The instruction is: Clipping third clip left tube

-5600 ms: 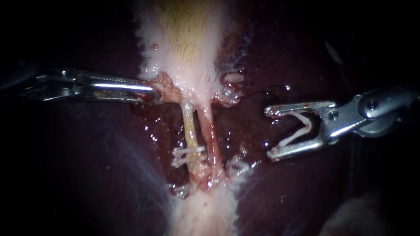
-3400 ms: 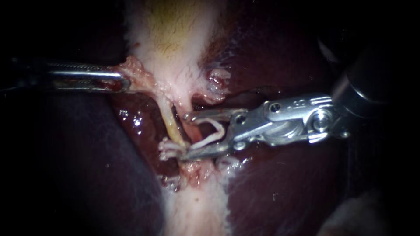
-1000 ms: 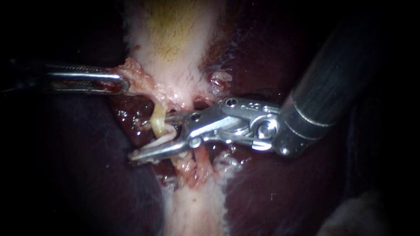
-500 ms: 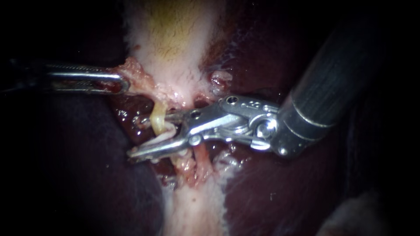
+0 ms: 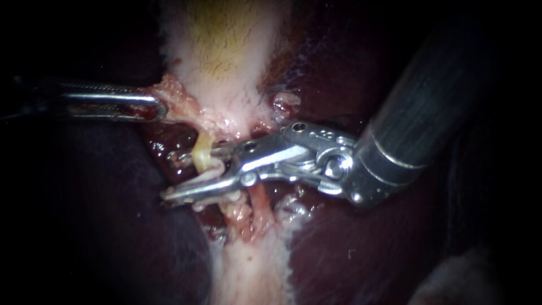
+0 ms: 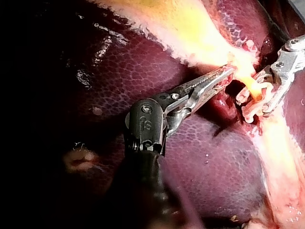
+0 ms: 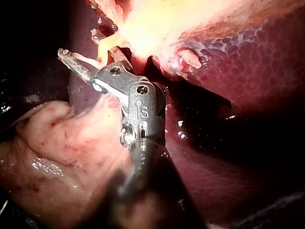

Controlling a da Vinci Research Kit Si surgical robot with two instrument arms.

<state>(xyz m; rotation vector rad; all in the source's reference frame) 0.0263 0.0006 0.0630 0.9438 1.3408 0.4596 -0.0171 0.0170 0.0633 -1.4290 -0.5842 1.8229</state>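
Right instrument [image 5: 175, 176]: jaws partly apart, holding a white clip [image 5: 213, 174] between them | left tube [image 5: 202, 153]: yellowish, crosses the gap between those jaws, against the clip | left instrument [image 5: 160, 107]: above-left of the tube, jaws closed on the gallbladder [image 5: 220, 68] edge.

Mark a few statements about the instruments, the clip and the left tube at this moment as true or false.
1. The left instrument has its jaws shut on tissue at the gallbladder's lower edge. True.
2. The right instrument hangs clear of both tubes. False: its jaws straddle the left tube, one on each side of it.
3. A white clip sits between the right instrument's jaws. True.
4. The left instrument grips the left tube. False: it holds gallbladder tissue above where the tube begins.
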